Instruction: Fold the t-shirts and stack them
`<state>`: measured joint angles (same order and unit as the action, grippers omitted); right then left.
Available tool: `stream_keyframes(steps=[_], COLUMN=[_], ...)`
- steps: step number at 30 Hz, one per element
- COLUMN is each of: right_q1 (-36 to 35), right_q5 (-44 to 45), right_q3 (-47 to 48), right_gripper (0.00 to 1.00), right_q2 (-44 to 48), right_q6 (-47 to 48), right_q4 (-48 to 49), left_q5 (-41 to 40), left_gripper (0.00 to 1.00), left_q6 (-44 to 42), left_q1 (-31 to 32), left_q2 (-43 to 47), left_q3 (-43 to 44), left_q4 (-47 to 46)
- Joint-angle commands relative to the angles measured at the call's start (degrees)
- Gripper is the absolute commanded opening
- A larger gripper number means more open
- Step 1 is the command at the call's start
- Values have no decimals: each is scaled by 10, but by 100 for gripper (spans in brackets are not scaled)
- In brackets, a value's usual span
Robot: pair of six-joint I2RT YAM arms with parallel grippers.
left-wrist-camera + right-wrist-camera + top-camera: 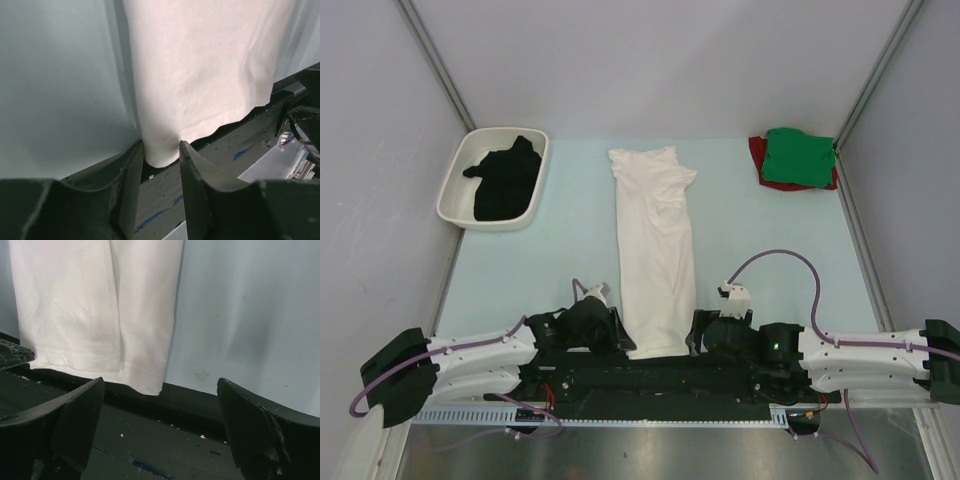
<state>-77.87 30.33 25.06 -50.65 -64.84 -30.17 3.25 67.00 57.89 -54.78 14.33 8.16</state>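
The white t-shirt [655,250] lies as a long narrow strip down the middle of the table, collar far, hem at the near edge. My left gripper [620,335] sits at the hem's left corner; in the left wrist view the gripper [161,144] has that corner of the white t-shirt [200,75] bunched between both fingers. My right gripper [698,338] is by the hem's right corner, and in its wrist view the gripper [160,382] stands wide open with the white t-shirt's corner [145,380] just ahead, untouched. A black t-shirt [505,180] lies crumpled. A folded green t-shirt [798,157] rests on a red t-shirt [757,155].
A white rounded tray [453,200] at the far left holds the black shirt. The green and red pile sits at the far right corner. The hem hangs over the black base rail [650,375] between the arms. Grey walls close in both sides.
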Motion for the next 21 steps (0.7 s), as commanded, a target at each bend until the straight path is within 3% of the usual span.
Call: stream_keyframes(steps=[1,8,11,12,13,21], right_q1=[2,2,2,3,2,5], right_q5=[-12,-30,-36,-41,-42,-52], right_q3=[-12,-33,-40,-42,-47,-79], right_gripper=[100,100,100,100,100,100], right_q2=[12,28,29,29,29,18], right_q6=[-25,-38,-42,-44,-48,-62], right_q4=[30,45,55,63,67,128], left_q5=[0,7,5,2,0,-21], left_gripper=[41,35,15,3,0,0], left_q6=[-10,-12,-12,-10,-9,-13], left_q1=[3,3,3,3,3,3], left_q2=[-26,-61,-62,-56,-52,39], left_q3=[-4,-6,-12,-16,-17,-21], left_q4=[-33,-68,-75,-75,-74,-18])
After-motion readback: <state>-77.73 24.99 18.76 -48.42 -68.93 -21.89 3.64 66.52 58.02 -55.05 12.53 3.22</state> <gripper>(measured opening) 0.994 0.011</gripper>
